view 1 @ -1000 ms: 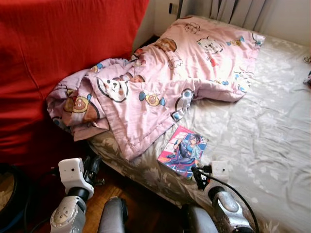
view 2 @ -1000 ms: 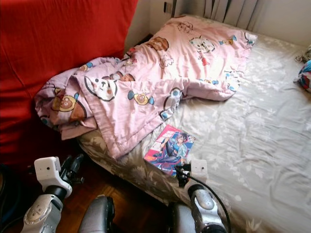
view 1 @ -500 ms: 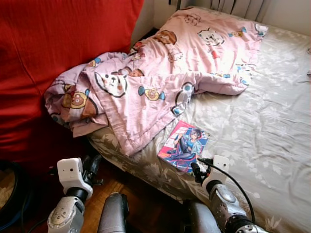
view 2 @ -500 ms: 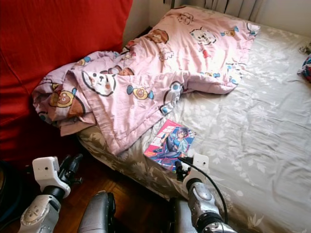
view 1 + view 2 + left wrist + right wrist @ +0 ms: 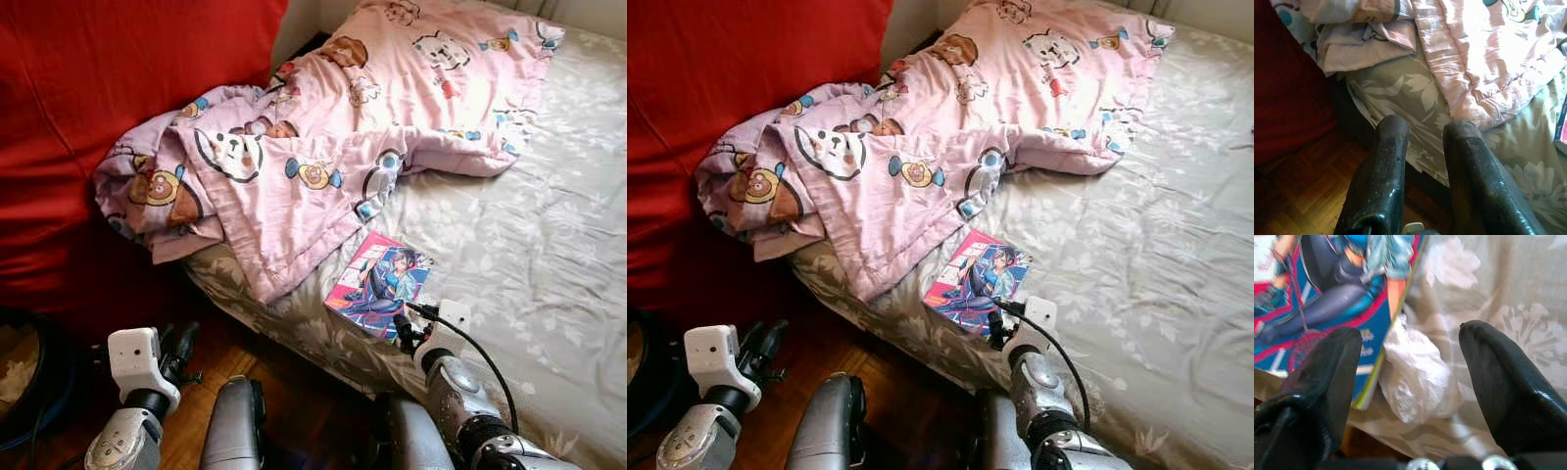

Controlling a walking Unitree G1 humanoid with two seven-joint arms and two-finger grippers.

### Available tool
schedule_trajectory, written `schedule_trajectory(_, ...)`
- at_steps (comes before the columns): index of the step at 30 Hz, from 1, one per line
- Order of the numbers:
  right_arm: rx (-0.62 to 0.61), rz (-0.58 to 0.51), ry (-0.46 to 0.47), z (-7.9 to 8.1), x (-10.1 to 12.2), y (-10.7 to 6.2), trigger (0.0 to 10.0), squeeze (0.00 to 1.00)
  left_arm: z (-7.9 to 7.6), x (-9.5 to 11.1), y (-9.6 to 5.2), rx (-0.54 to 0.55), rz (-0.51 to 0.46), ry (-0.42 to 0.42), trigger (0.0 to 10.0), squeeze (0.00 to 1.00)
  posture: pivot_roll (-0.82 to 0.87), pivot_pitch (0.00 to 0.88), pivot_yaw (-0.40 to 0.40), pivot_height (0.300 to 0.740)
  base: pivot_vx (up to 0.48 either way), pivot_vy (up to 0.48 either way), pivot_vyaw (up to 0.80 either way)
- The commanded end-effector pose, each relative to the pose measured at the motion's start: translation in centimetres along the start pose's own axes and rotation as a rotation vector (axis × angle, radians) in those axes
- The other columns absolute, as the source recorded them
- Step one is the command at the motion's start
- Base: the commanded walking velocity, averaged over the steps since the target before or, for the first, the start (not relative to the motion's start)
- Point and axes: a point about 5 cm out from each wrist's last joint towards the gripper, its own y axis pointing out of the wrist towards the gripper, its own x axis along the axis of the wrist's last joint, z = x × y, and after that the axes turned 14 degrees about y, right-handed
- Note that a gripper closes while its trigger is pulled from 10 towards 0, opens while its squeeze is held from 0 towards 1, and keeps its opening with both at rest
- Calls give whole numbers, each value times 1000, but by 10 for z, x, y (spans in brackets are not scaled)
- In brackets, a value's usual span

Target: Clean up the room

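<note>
Beside the book (image 5: 378,285), right gripper (image 5: 1413,382) seemingly nearer.

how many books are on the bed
1: a comic book lying flat near the bed's front edge, just beyond the right gripper. The pink blanket could hide more.

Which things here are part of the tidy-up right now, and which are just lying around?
In hand:
- crumpled white wad, between the open fingers of the right claw

Lying about:
- comic book, beside the wad
- pink blanket
- grey floral bedsheet
- red sofa back
- left claw, open, high over the wooden floor
</note>
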Motion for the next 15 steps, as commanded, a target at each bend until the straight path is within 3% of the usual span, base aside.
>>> schedule_trajectory(1,-35,41,9,-8,-9,-2,10000,0,-1,-5,-6,-3,31,-8,10000,0,184,287,-21,602,0,0,0)
schedule_trajectory(3,-37,53,22,-9,-12,-3,10000,0,-1,-5,-8,-3,35,-8,10000,0,186,288,-20,602,0,0,0)
schedule_trajectory(4,-38,66,26,-10,-14,-4,6118,0,0,-5,-9,-2,36,-8,10000,0,187,290,-20,602,0,0,0)
schedule_trajectory(5,-38,71,23,-10,-15,-4,6118,0,0,-5,-9,-2,37,-8,10000,0,187,290,-20,602,0,0,0)
schedule_trajectory(6,-41,80,8,-10,-16,-4,2353,0,0,-5,-9,-2,38,-8,10000,0,188,291,-20,602,0,0,0)
schedule_trajectory(7,-43,86,-2,-11,-17,-4,0,0,0,-5,-9,-2,39,-7,10000,0,188,291,-20,602,0,0,0)
schedule_trajectory(9,-43,87,4,-11,-18,-4,0,0,1,-6,-10,0,42,-6,10000,0,188,291,-19,602,0,0,0)
schedule_trajectory(10,-42,87,7,-11,-18,-4,2588,0,1,-6,-10,2,43,-6,10000,0,191,292,-19,602,0,0,0)
schedule_trajectory(11,-46,87,8,-11,-18,-4,10000,0,2,-6,-11,4,46,-5,10000,0,192,291,-18,602,0,0,0)
schedule_trajectory(15,-49,87,13,-11,-18,-4,10000,0,2,-6,-12,3,49,-3,10000,0,193,290,-17,602,0,0,0)
